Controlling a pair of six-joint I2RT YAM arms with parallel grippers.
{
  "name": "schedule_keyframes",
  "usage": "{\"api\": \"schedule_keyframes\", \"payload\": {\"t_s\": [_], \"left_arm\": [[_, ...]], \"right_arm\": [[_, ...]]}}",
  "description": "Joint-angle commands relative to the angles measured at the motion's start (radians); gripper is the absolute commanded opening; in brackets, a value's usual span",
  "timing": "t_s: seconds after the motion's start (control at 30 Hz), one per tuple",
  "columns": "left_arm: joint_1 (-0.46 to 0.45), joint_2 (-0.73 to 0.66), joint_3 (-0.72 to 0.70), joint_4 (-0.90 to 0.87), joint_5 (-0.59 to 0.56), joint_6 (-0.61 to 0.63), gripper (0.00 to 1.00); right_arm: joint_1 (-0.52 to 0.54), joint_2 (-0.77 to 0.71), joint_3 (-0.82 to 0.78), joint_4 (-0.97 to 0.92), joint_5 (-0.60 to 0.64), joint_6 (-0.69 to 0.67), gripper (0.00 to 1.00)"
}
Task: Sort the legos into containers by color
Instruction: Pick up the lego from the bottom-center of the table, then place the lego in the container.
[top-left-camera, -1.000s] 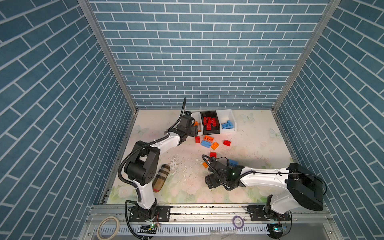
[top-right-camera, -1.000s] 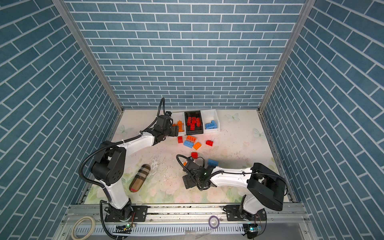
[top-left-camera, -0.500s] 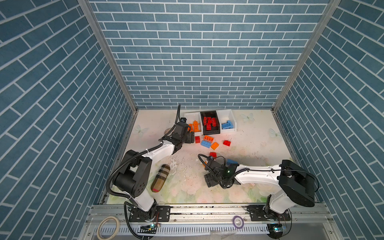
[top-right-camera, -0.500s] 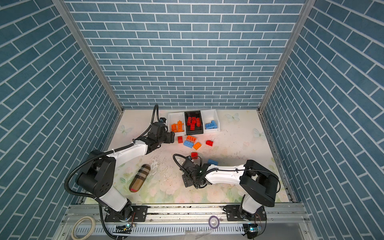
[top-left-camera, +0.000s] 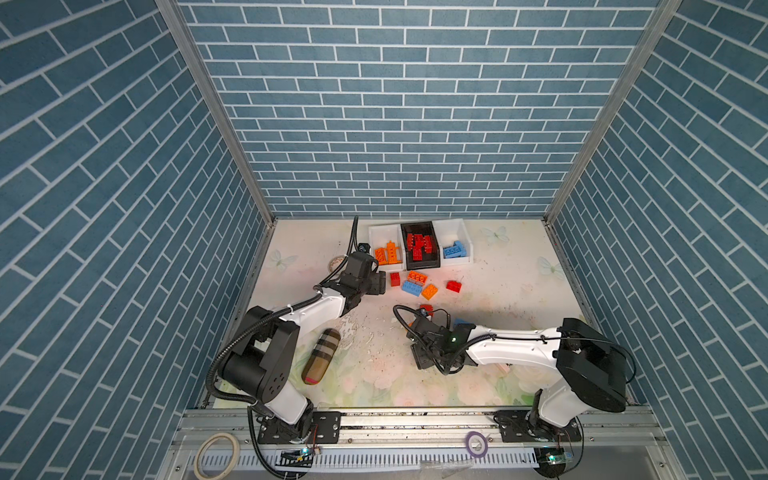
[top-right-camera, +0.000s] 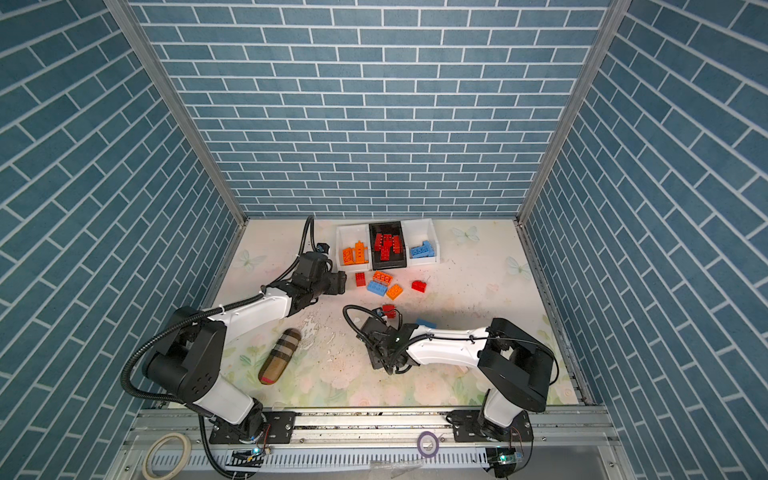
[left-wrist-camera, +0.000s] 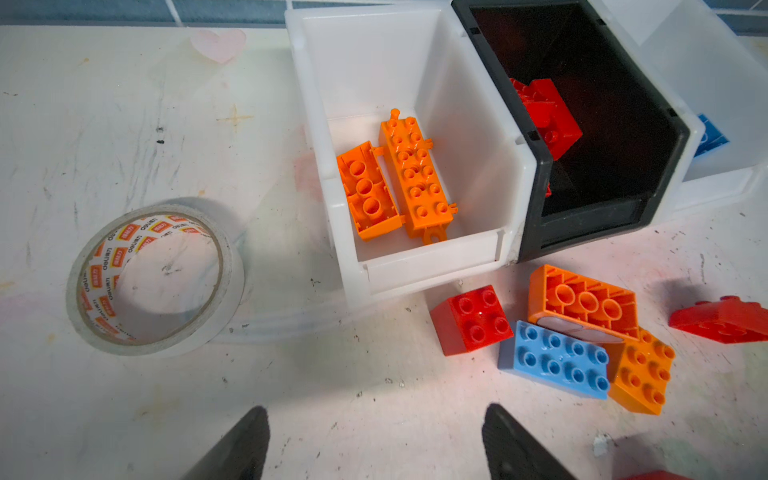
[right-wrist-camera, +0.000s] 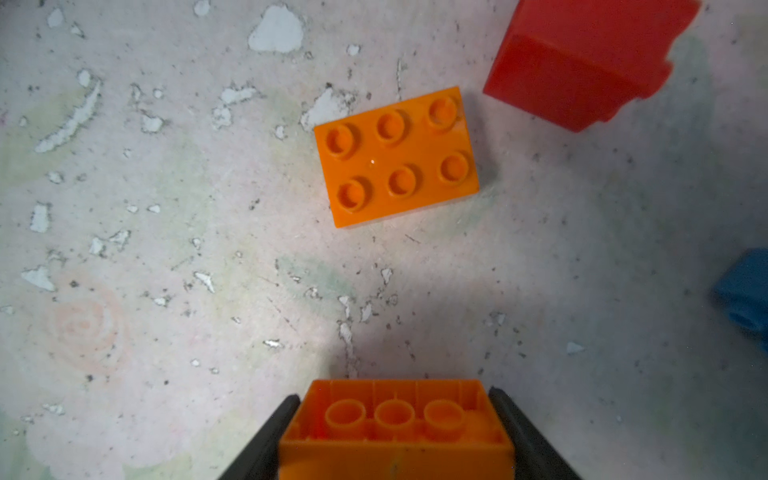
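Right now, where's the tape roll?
In the left wrist view, the tape roll lies flat on the robot's left, beside the white bin of orange legos.

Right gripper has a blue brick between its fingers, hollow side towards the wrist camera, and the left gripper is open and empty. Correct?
Not blue. The brick in the right gripper is orange, as the right wrist view shows. The rest stands: its hollow side faces that camera, and the left gripper is open and empty.

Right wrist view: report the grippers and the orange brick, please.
Right gripper shut on upturned orange brick. Left gripper open, empty. Second orange brick lies loose, studs up. Red brick near it, not touching.
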Motion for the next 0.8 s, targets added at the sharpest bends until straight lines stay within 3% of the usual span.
{"api": "schedule_keyframes", "payload": {"t_s": [0.0,0.37,0.77], "left_arm": [[0.002,-0.042,-0.027,0.021,0.018,-0.008,0.83],[0.002,-0.133,-0.123,0.027,0.065,0.014,0.83],[-0.002,-0.252,-0.219,-0.043,0.095,0.005,0.80]], "right_arm": [[-0.025,-0.051,0.013,-0.013,0.023,0.004,0.60],[-0.215,-0.206,-0.070,0.200,-0.165,-0.091,0.55],[-0.382,-0.152,0.015,0.384,-0.366,-0.167,0.52]]}}
